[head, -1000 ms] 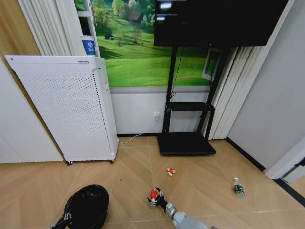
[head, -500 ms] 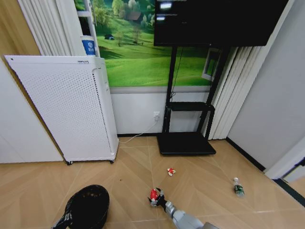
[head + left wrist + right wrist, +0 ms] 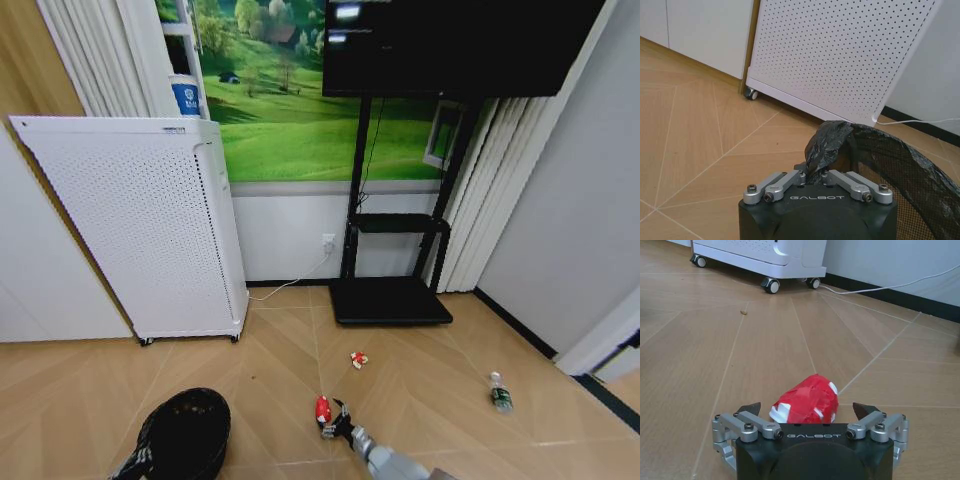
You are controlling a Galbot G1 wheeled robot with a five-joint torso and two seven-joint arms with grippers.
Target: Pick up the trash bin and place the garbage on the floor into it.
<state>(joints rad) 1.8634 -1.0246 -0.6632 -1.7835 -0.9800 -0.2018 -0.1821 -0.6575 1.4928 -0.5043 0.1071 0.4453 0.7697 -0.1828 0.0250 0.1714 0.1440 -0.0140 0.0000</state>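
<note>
The trash bin (image 3: 185, 432), round and black with a black bag liner, stands on the floor at lower left. My left gripper (image 3: 812, 176) is shut on its rim and bunched liner (image 3: 827, 142). My right gripper (image 3: 807, 410) is open and low over the floor. A crumpled red-and-white piece of garbage (image 3: 807, 400) lies between its spread fingertips (image 3: 751, 408). In the head view this piece (image 3: 322, 407) sits just beyond the right gripper (image 3: 334, 424). A second red-and-white bit (image 3: 357, 359) lies farther off. A small clear bottle (image 3: 500, 394) with a green label lies to the right.
A tall white perforated unit on wheels (image 3: 140, 230) stands behind the bin. A black TV stand (image 3: 390, 298) stands against the back wall, and a white cable (image 3: 290, 280) runs along the floor. Bare wooden floor lies between the items.
My right gripper has shifted slightly back toward me beside the red-and-white piece. The bin and left gripper have not moved.
</note>
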